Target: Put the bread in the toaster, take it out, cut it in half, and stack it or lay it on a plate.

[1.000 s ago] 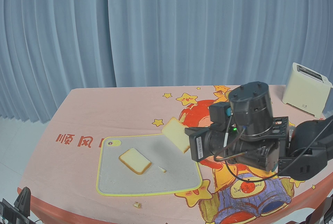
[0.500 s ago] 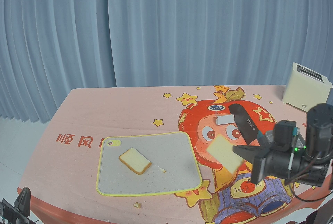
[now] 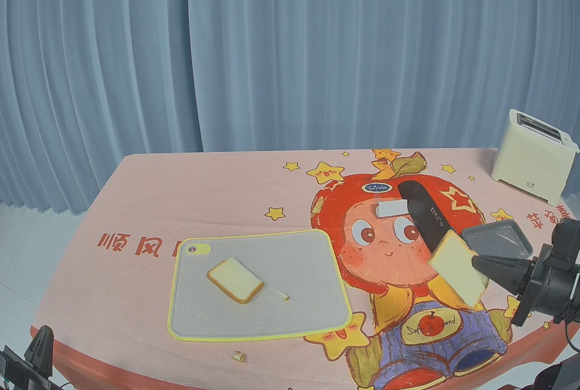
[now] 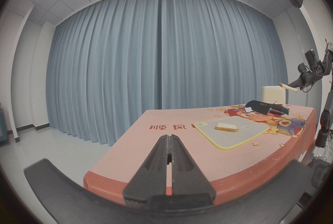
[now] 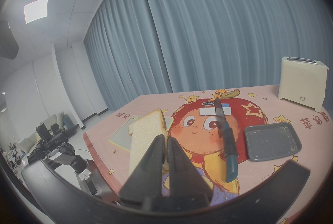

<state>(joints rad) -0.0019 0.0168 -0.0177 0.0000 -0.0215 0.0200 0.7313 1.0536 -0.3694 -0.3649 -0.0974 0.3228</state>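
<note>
My right gripper (image 3: 478, 265) is shut on a half slice of bread (image 3: 457, 267), held tilted in the air over the tablecloth just left of the grey tray (image 3: 499, 239). In the right wrist view the bread half (image 5: 145, 138) stands on edge between my gripper's (image 5: 166, 143) fingers. The other bread half (image 3: 235, 280) lies flat on the grey cutting board (image 3: 302, 270). A black knife (image 3: 425, 215) rests on the cloth beside the tray. The white toaster (image 3: 534, 156) stands at the far right corner. My left gripper (image 4: 170, 146) is shut on nothing, low and off the table's left end.
A small crumb (image 3: 282, 294) lies on the board and another crumb (image 3: 240, 357) on the cloth near the table's front edge. A white card (image 3: 393, 208) lies by the knife's blade. The table's left and back areas are bare cloth.
My right gripper carried the bread half rightward, from over the board's right corner to beside the grey tray, uncovering the knife and tray. The bread half on the board stayed put.
</note>
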